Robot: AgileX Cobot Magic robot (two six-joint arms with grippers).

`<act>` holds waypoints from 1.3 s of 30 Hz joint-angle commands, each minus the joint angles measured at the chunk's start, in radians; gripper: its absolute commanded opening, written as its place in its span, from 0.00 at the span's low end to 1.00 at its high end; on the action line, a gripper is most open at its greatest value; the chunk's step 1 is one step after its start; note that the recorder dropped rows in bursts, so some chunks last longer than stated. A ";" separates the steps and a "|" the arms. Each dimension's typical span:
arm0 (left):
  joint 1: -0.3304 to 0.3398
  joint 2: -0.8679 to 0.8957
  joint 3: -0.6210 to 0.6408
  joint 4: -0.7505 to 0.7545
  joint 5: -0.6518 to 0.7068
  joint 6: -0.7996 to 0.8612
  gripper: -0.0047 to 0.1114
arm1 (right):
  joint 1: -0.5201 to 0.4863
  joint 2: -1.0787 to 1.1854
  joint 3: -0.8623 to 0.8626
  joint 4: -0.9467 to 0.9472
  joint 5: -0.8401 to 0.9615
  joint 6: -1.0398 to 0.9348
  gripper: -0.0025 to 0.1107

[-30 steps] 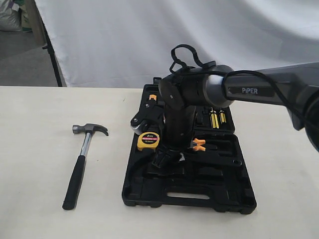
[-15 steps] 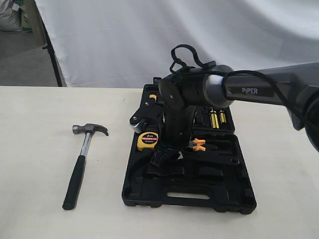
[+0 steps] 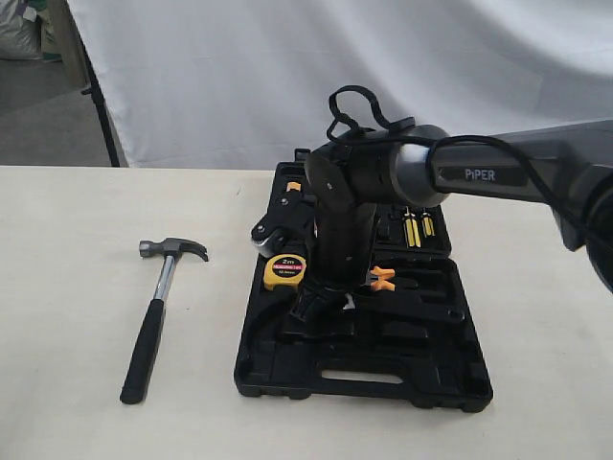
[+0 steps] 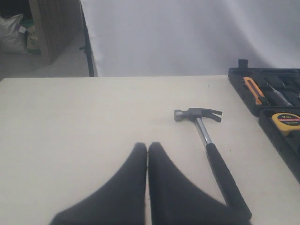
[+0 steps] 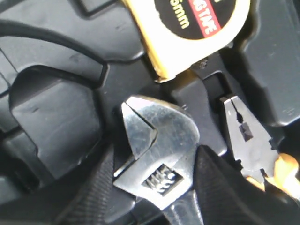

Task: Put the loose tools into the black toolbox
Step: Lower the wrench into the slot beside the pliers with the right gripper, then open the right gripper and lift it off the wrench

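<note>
**A:** What has changed in the exterior view?

**B:** Very little. The right end effector [image 3: 321, 303] has held still. Half a second ago it sat in the same place. It is low over the slot-handle half of the black toolbox [image 3: 450, 381], just below the yellow tape measure [image 3: 285, 271]. The arm hides whatever it carries. The claw hammer [image 3: 146, 345] has not moved. It lies flat on the desk [image 3: 77, 240], left of the case and apart from it.

**A:** And the left wrist view?

**B:** The left end effector [image 4: 147, 150] has its fingers pressed together with nothing between them, over bare desk. The hammer lies near it, untouched, and the toolbox's edge is beyond that.

**A:** The right wrist view?

**B:** That shows what the right arm is carrying. The two black fingers [image 5: 93, 192] pinch a silver adjustable wrench [image 5: 159, 164] by its head. The wrench's open jaw points toward the tape measure, and the nose of the pliers is just beside it. The head hangs close over the moulded black plastic, but I cannot tell whether it touches.

**A:** What does that mean for the task?

**B:** I judge this pause to be the start of a release. The wrench is inside the case's outline but not yet let go. The hammer is not yet stowed, and the idle left arm looks best placed to fetch it.
</note>
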State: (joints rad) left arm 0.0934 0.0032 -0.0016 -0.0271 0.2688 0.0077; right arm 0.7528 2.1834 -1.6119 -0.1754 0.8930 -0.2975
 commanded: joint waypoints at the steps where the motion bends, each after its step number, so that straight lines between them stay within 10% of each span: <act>1: 0.002 -0.003 0.002 -0.003 0.001 -0.008 0.05 | -0.003 -0.001 -0.008 -0.010 -0.005 0.026 0.53; 6: 0.002 -0.003 0.002 -0.003 0.001 -0.008 0.05 | -0.003 -0.001 -0.008 -0.010 -0.002 0.026 0.72; 17: 0.002 -0.003 0.002 -0.003 0.001 -0.008 0.05 | -0.006 -0.077 -0.090 -0.010 0.050 0.026 0.73; 26: 0.002 -0.003 0.002 -0.003 0.001 -0.008 0.05 | -0.030 -0.094 -0.025 -0.005 0.036 0.077 0.03; 39: 0.002 -0.003 0.002 -0.003 0.001 -0.008 0.05 | -0.024 -0.041 0.122 0.100 -0.168 0.098 0.03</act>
State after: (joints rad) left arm 0.0934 0.0032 -0.0016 -0.0271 0.2688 0.0077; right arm 0.7294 2.1105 -1.4921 -0.1224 0.7596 -0.2066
